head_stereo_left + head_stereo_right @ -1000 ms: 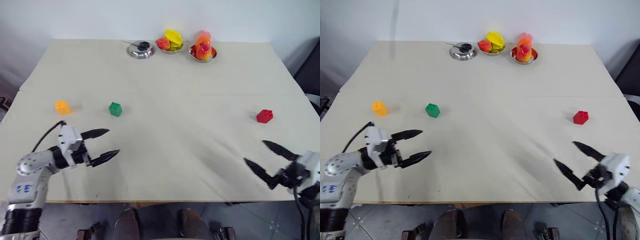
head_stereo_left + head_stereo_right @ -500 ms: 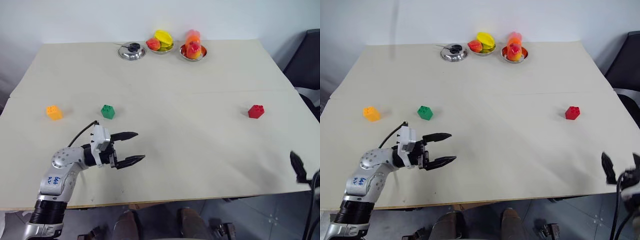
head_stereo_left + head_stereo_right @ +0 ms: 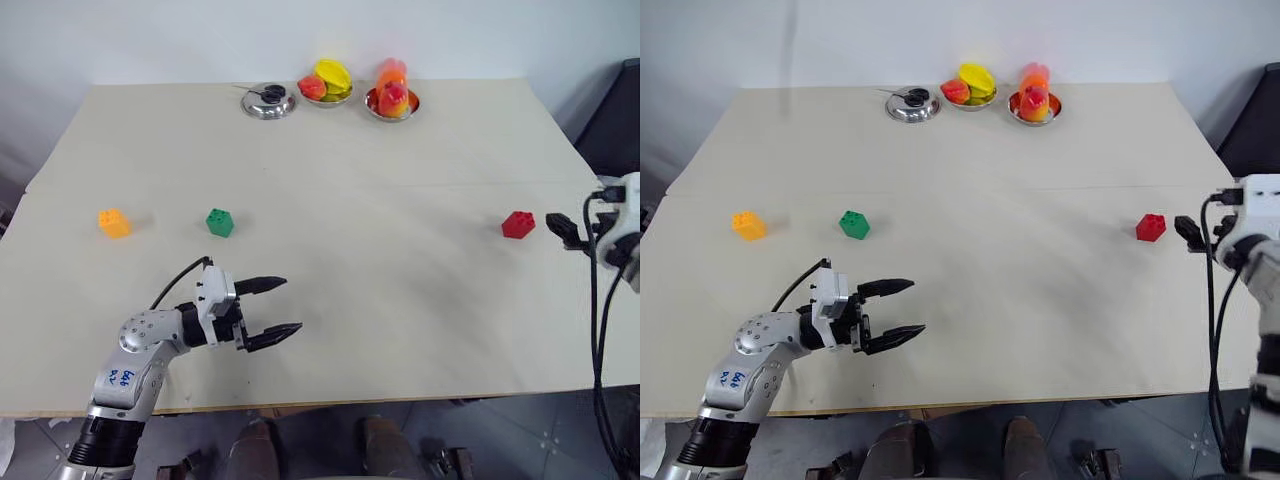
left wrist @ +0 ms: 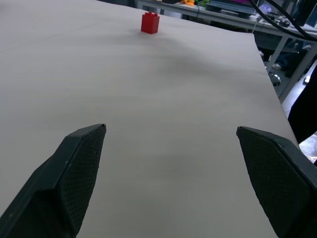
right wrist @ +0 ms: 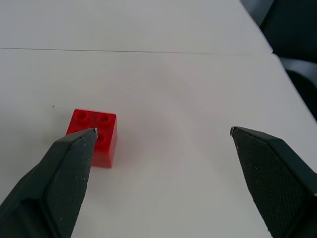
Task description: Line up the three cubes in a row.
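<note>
Reaching for the red cube (image 3: 518, 224) with our right gripper (image 5: 161, 136), which has swung up from the near table (image 3: 380, 180) edge to sit just beside it.

Our right arm has made the biggest move: a second ago it hung low by the near right corner, and now its jaws stand wide and empty, aimed at the red cube but not yet around it. Our left gripper (image 3: 285, 306) has slid a little toward the middle and hovers over bare table, wide and empty too. None of the cubes has shifted: orange (image 3: 114, 222) and green (image 3: 219, 221) sit near each other on the left, red lies well apart on the right. We judge that the red one must join them, so the row is not begun.
</note>
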Robot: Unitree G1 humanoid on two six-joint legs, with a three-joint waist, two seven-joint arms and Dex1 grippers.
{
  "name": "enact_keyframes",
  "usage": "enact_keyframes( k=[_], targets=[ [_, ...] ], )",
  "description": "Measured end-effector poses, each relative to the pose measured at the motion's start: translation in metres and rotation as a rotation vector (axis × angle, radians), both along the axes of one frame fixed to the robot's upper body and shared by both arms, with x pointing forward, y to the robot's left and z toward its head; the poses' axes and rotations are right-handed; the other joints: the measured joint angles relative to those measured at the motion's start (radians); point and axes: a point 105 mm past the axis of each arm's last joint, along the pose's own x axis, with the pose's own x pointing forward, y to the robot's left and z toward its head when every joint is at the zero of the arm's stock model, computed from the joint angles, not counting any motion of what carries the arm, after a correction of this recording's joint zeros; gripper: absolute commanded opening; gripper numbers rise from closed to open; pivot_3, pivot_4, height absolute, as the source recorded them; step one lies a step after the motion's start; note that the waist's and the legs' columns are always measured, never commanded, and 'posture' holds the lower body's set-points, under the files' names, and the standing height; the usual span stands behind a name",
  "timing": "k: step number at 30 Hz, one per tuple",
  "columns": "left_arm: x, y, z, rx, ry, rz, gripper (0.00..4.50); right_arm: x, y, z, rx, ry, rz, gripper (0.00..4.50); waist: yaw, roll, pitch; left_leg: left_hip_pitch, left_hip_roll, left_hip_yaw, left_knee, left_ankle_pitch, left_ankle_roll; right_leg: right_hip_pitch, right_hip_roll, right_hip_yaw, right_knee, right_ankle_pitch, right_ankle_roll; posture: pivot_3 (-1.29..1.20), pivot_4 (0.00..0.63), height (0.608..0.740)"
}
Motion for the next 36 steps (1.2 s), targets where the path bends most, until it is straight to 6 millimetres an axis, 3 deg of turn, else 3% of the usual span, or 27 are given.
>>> enact_keyframes(
  k=[6,15,18,24,27,32,36],
  targets=[
    [-0.001,0.0,-0.001,0.0,0.002,0.005,4.49,0.022,0.017,-0.011,0.065,0.064,0.048,4.5,-0.001,0.0,0.0,0.0,0.0,0.001,0.0,0.0,0.0,0.0,0.0,0.0,0.0,0.0,0.0,0.0,0.15,0.74],
    [0.001,-0.001,0.001,0.001,-0.013,0.005,4.49,0.035,0.027,-0.034,0.039,0.15,0.051,4.5,-0.001,0.0,0.0,0.0,0.0,0.001,0.0,0.0,0.0,-0.001,0.0,0.0,0.0,0.0,0.0,0.0,0.15,0.74],
    [0.002,-0.001,0.004,0.001,-0.027,0.002,4.5,0.036,0.031,-0.046,0.047,0.177,0.055,3.63,-0.002,0.0,0.0,0.0,0.0,0.001,0.0,0.0,0.0,-0.001,0.0,0.0,0.0,0.0,0.0,0.0,0.15,0.74],
    [0.006,0.001,0.003,-0.001,-0.03,0.006,4.5,0.039,0.033,-0.041,0.032,0.146,0.083,1.51,-0.002,0.001,0.0,0.0,0.0,0.001,-0.001,0.0,0.0,-0.001,0.0,0.0,0.0,0.0,0.0,0.0,0.15,0.74],
    [0.006,0.002,0.004,-0.001,-0.037,0.003,4.5,0.04,0.04,-0.038,0.018,0.121,0.149,1.51,-0.003,0.001,0.0,0.0,0.0,0.001,-0.001,0.0,0.0,-0.001,0.0,0.0,0.0,0.0,0.0,0.0,0.15,0.74],
    [0.005,0.005,0.003,0.007,-0.047,-0.004,4.5,0.036,0.075,-0.026,-0.031,0.072,0.449,1.51,-0.002,0.001,0.0,0.0,0.0,0.001,-0.001,0.0,0.0,-0.001,0.0,0.0,0.0,0.0,0.0,0.0,0.15,0.74],
    [0.003,0.025,-0.01,0.045,0.003,0.046,4.5,-0.014,0.172,-0.019,-0.245,0.024,1.225,1.51,-0.012,0.003,0.001,0.0,0.001,0.001,-0.003,0.0,-0.001,-0.002,0.001,0.0,-0.001,0.0,0.0,0.0,0.15,0.74]
  ],
)
